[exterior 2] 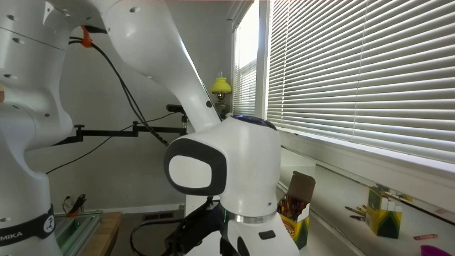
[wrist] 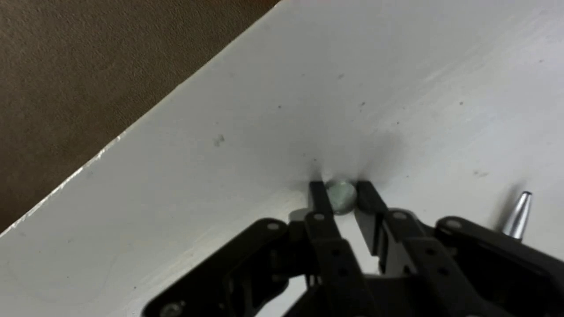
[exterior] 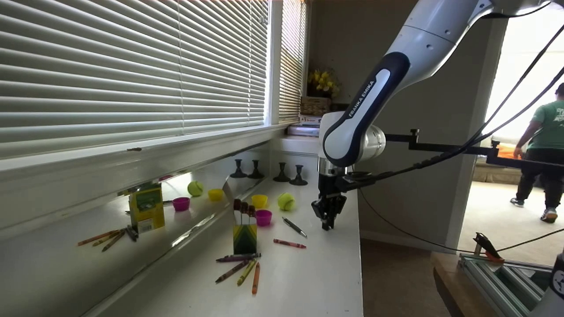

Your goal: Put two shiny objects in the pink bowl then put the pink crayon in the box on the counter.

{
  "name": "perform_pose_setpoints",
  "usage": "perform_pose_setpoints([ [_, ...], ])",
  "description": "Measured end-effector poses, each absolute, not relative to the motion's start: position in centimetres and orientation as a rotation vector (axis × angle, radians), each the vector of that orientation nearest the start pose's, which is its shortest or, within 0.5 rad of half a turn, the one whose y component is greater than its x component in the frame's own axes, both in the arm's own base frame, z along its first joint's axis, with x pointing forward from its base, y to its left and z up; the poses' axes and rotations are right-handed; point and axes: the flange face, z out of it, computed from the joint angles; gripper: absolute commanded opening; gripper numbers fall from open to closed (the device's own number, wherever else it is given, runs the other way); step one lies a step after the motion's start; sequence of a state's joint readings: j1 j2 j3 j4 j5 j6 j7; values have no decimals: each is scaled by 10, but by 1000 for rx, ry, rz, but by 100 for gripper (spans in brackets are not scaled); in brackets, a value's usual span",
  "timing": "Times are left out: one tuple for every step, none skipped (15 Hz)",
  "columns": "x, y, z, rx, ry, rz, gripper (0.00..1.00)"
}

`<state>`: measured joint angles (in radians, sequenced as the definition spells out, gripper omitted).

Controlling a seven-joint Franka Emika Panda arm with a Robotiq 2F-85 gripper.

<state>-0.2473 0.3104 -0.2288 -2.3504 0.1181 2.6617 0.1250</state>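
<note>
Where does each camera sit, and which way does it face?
In an exterior view, the camera stands back from the arm, looking along the counter toward the candle holders; the claw shows too.
In an exterior view, the camera sits close to the arm, facing roughly the opposite way; the white wrist looms large, the claw unclear.
Wrist view: mounted on that wrist, facing down at the counter; the claw's fingers show, with a round greenish object between them.
Both exterior views share the arm, window blinds and crayon box.
</note>
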Motion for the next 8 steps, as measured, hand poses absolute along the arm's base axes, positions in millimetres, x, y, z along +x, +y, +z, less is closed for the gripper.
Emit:
perform_pose_setpoints([
  [455, -243, 205, -2972, 1070, -16, 5],
  [456, -244, 207, -2972, 1071, -23, 5],
  [458, -246, 212, -2972, 1074, -38, 5],
  [463, -249, 219, -2971, 1076, -62, 5],
  [468, -253, 228, -2970, 1078, -87, 5],
  [475, -256, 240, -2967, 1077, -109, 5],
  [481, -258, 251, -2964, 1075, -125, 5],
  [488, -260, 263, -2961, 1071, -140, 5],
])
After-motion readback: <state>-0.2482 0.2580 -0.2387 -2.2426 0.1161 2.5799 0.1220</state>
